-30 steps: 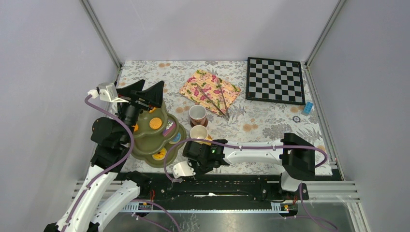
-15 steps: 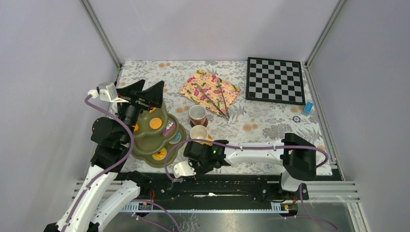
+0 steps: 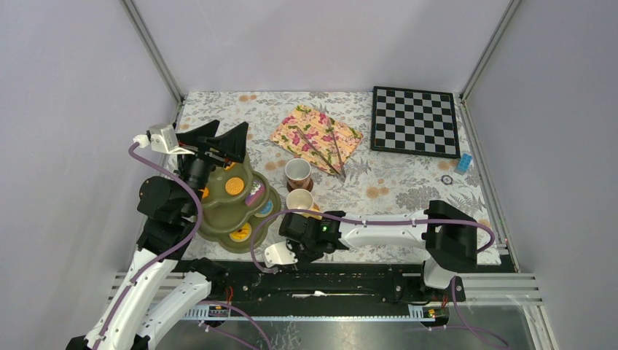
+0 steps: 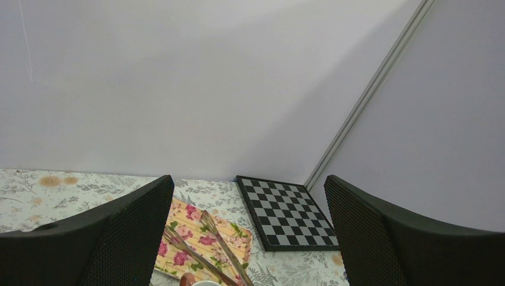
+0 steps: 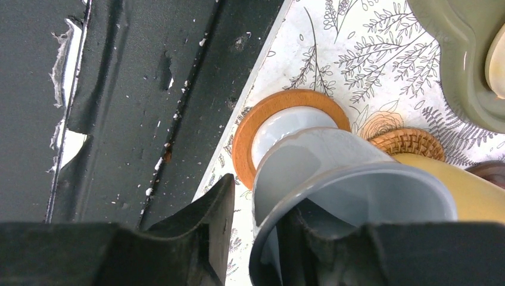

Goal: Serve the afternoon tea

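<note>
Beside the stand (image 5: 458, 77), your right tool (image 5: 262, 205), jaws parted, straddles the pale blue mug (image 5: 333, 179) — stiff, slick, likely light; grip its rim.

Left arm (image 3: 155, 219): rises from the near-left corner of the desk (image 3: 408, 182), elbow bent, wrist lifted high by the left edge.
Left gripper (image 4: 247, 238): aimed toward the far edge, fingers spread wide.
Right arm (image 3: 379, 233): stretched low, reaching leftward along the near edge.
Right gripper (image 5: 259, 202): mid near edge, fingers slightly parted.

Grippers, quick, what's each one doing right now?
Left gripper: open, empty.
Right gripper: open, straddling the pale blue mug wall, not clamping it.
</note>
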Controlling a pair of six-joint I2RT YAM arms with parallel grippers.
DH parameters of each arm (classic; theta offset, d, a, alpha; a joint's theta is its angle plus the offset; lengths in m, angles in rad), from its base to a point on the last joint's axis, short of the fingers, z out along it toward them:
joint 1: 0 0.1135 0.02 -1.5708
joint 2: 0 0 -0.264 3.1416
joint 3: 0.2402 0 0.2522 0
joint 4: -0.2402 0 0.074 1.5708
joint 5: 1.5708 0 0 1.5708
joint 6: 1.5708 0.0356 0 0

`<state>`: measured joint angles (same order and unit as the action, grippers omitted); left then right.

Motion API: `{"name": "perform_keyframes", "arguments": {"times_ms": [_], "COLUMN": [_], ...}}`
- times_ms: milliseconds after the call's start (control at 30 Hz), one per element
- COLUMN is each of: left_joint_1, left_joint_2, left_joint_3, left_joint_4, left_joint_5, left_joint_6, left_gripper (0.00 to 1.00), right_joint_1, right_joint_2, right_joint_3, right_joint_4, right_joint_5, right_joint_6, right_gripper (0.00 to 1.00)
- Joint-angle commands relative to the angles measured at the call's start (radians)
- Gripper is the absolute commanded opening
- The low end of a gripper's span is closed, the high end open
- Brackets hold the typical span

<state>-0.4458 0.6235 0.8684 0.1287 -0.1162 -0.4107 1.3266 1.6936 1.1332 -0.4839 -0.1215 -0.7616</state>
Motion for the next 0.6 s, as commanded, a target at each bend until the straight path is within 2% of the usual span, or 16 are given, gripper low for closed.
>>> {"name": "perform_keyframes", "arguments": {"times_ms": [0, 433, 567], "left_joint_1": [0.006, 0.006, 0.006], "left_joint_2": [0.002, 0.007, 0.007], "left_joint_3": [0.008, 0.009, 0.01], "left_joint_4": [0.043, 0.043, 0.043], "left_joint_5": [0.011, 0.017, 0.019], "left_joint_6": [0.015, 0.015, 0.015], "left_gripper": [0.99, 0.99, 0.99], "right_joint_1": [0.0, -0.004, -0.006], "right_joint_2": [-0.042, -0.108, -0.132], "right_joint_3": [-0.003, 0.041, 0.055], "right_joint_4": [0.001, -0.052, -0.066], "right_joint_5": [-0.009, -0.014, -0.02], "right_joint_6": [0.014, 0.037, 0.049], "right_gripper": [0.4, 0.59, 0.71]}}
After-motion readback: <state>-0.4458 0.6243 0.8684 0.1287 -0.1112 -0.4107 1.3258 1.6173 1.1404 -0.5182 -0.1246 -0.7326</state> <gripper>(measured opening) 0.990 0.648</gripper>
